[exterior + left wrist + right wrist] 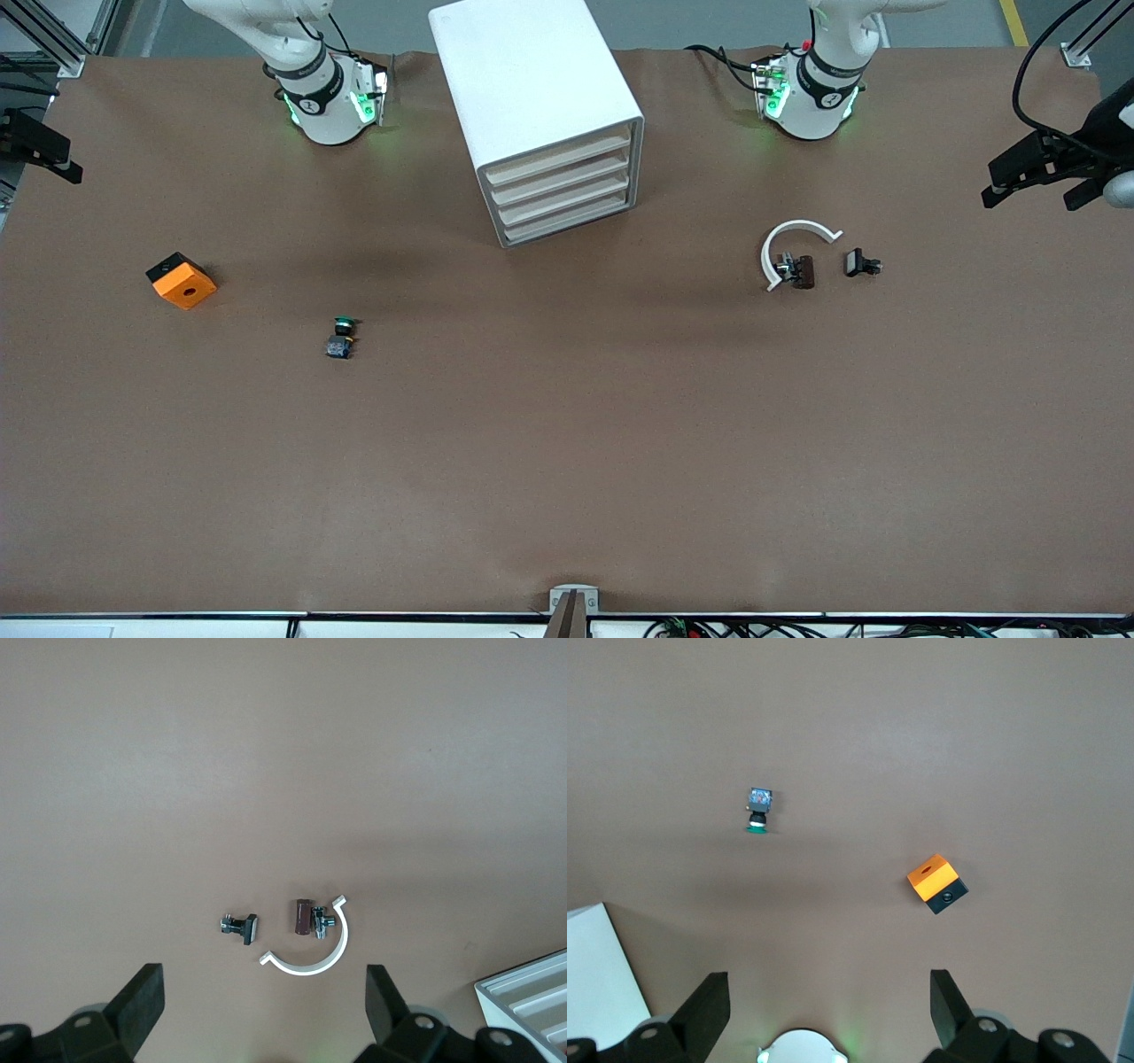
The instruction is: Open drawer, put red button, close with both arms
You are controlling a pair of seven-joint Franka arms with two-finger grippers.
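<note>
brown table (567, 461), shut white cabinet (532, 80), left gripper (266, 1010) and right gripper (830, 1010) both spread, empty

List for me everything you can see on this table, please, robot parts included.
Table: one, brown top.
Cabinet: one, white, between the arm bases.
Drawers: four, cream fronts, all shut, stacked in the cabinet.
Orange cube: one, orange with a black side and a hole on top, toward the right arm's end.
Green-capped button: one, dark body, nearer the front camera than the cube.
Curved clip: one, white, toward the left arm's end.
Brownish piece: one, metal attached, inside the clip's curve.
Black piece: one, beside the clip.
Arms: two, white.
Left gripper: black, open, over the clip.
Right gripper: black, open, over cube and button.
</note>
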